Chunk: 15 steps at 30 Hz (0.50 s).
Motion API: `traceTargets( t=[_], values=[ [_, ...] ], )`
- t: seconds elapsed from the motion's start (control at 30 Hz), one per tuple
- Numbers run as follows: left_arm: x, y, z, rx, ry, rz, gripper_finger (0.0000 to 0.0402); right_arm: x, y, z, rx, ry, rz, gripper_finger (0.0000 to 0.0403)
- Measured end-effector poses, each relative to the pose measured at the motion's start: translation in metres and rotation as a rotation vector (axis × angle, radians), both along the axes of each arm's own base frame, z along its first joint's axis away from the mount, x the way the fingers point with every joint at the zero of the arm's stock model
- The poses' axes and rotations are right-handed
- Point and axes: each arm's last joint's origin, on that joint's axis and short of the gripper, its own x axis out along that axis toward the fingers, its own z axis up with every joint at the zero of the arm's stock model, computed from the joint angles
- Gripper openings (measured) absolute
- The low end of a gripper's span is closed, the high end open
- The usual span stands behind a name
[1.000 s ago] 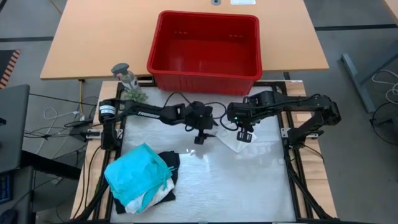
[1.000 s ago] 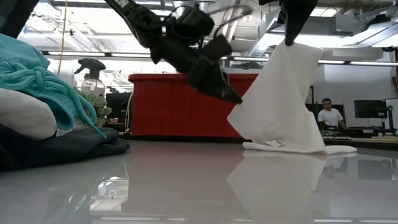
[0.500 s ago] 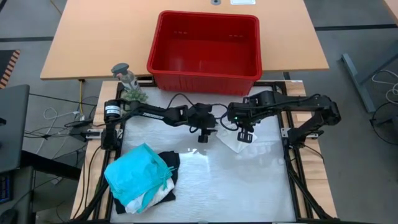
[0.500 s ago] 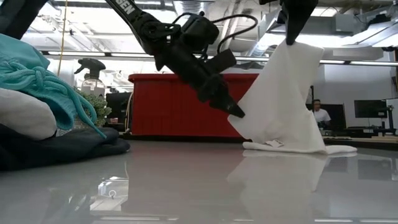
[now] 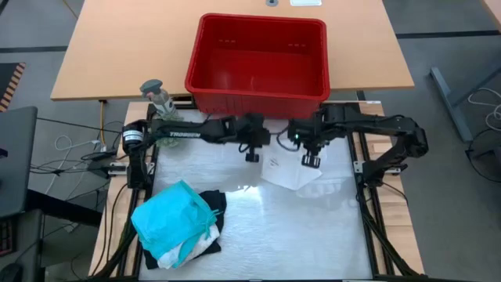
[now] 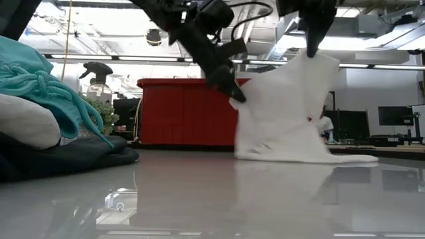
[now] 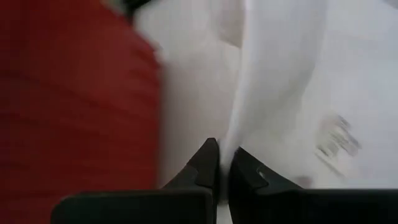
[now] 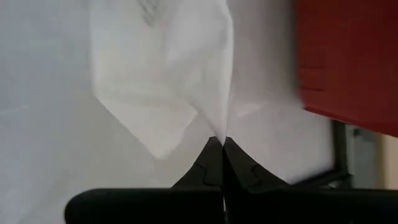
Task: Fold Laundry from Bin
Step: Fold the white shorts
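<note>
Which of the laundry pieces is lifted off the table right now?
The white cloth near the bin, pinched by the left gripper and right gripper. The teal garment lies piled with others, untouched.

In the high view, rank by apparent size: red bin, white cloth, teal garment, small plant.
1. red bin
2. teal garment
3. white cloth, though it hangs partly lifted, so its spread is unsure
4. small plant

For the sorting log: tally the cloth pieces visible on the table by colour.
White cloth held up by both grippers: 1
Teal cloth garment on the pile: 1
Black cloth garment under the pile: 1
White cloth within the pile: 1
Total: 4
</note>
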Motion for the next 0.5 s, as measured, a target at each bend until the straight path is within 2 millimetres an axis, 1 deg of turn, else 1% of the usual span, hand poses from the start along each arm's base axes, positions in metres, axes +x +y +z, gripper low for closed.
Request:
traceTargets(
  t=[0.13, 0.33, 0.43, 0.5],
  values=[
    [-0.007, 0.03, 0.036, 0.079, 0.05, 0.046, 0.0001, -0.006, -0.029, 0.001, -0.073, 0.04, -0.024, 0.0015],
    [-0.024, 0.076, 0.076, 0.173, 0.04, 0.134, 0.0, -0.019, -0.077, 0.002, -0.179, 0.085, -0.043, 0.0015],
    [-0.034, 0.089, 0.086, 0.181, 0.055, 0.165, 0.0, -0.027, -0.097, 0.003, -0.203, 0.086, -0.075, 0.0015],
    [-0.039, 0.093, 0.089, 0.165, 0.088, 0.184, 0.0, -0.031, -0.104, 0.004, -0.207, 0.085, -0.098, 0.0015]
  ],
)
